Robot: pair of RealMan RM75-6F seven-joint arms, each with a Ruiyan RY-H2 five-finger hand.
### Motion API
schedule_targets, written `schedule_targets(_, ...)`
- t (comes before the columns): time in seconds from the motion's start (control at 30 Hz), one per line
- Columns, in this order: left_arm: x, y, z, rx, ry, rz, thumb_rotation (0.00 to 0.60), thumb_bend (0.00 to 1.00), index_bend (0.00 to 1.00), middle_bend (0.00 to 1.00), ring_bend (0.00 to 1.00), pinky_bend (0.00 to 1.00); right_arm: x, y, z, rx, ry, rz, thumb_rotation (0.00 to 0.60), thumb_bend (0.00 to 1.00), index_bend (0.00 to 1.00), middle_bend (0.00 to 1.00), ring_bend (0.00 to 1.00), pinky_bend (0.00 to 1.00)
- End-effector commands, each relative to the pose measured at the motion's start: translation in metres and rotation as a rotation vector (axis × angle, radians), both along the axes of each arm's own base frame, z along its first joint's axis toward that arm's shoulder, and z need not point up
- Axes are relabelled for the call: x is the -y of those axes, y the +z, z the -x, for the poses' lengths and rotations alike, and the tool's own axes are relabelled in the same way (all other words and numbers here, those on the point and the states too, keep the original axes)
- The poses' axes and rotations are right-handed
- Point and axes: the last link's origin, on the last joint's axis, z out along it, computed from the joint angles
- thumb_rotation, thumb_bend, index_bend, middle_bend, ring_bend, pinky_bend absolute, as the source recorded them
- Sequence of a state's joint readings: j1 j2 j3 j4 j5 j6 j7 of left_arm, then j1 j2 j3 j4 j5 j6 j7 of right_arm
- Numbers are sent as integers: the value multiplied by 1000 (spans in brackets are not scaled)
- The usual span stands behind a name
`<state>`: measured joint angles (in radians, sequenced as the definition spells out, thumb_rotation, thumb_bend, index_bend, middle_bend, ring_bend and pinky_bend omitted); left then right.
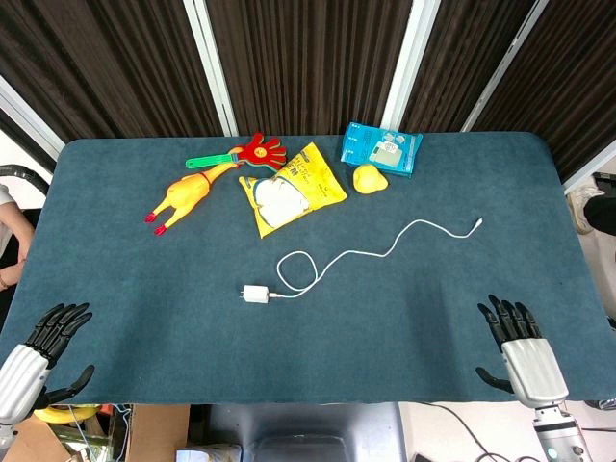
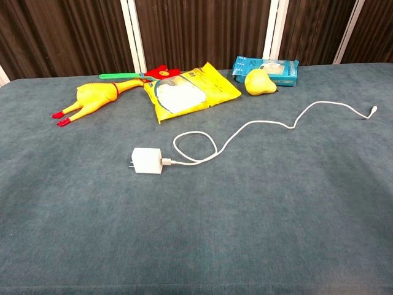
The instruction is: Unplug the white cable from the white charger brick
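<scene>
A white charger brick lies on the blue table near the middle front. The white cable is plugged into its right side, loops once, then runs right to a loose end. My left hand hovers at the front left corner with fingers spread, holding nothing. At the front right edge my right hand is likewise open and empty. Both hands are far from the brick. The chest view shows neither hand.
At the back lie a yellow rubber chicken, a red hand clapper, a yellow snack bag, a yellow pear-shaped toy and a blue packet. The table's front edge runs between my hands.
</scene>
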<state>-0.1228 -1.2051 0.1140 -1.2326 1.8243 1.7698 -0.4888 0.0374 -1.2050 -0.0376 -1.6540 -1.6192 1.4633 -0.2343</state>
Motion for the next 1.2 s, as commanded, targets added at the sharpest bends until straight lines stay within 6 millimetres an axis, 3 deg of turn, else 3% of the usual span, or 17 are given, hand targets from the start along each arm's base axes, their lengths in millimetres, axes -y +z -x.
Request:
schedule_targets(0.03, 1, -2, -1, 2, -4, 3, 600, 406, 32, 28, 0, 38, 0, 0, 0, 8, 0, 1, 600, 286, 0, 0, 0, 0)
schedule_targets(0.13, -2, -10, -7, 20, -24, 30, 600, 405, 7, 29, 0, 115, 0, 0, 0, 4, 5, -2, 600, 286, 0, 0, 0, 0)
schedule_targets(0.2, -9, -21, -18, 49, -54, 55, 600, 404, 0, 29, 0, 107, -1, 0, 0, 9, 3, -5, 600, 286, 0, 0, 0, 0)
schedule_targets(0.3, -29, -41, -41, 39, -110, 96, 600, 405, 0, 28, 0, 70, 0, -1, -1, 9, 4, -5, 600, 286, 0, 0, 0, 0)
schedule_targets(0.37, -44, -54, -57, 20, -114, 110, 600, 404, 0, 29, 16, 113, 2, -1, -1, 11, 4, -4, 600, 286, 0, 0, 0, 0)
schedule_targets(0.53, -87, -89, -108, -44, -129, 85, 600, 403, 28, 100, 273, 453, 7, -4, 1, 3, -15, -6, 600, 286, 0, 0, 0, 0)
schedule_targets(0.63, -107, -109, -130, -74, -109, 97, 600, 402, 56, 108, 353, 553, 10, -4, 3, -2, -25, -1, 600, 286, 0, 0, 0, 0)
schedule_targets(0.8, -127, -141, -159, -119, -89, 123, 600, 402, 85, 85, 614, 778, 17, -3, 6, -4, -48, 8, 600, 286, 0, 0, 0, 0)
schedule_targets(0.93, -133, -162, -176, -134, -75, 109, 600, 402, 144, 168, 866, 969, 21, -3, 9, -4, -64, 9, 600, 286, 0, 0, 0, 0)
schedule_targets(1.03, -135, -180, -183, -184, -75, 105, 600, 401, 192, 233, 979, 1000, 23, -3, 10, -3, -72, 9, 600, 286, 0, 0, 0, 0)
schedule_targets(1.2, -138, -209, -188, -299, -59, 116, 600, 401, 194, 223, 1000, 1000, 23, -2, 10, 1, -75, 11, 600, 286, 0, 0, 0, 0)
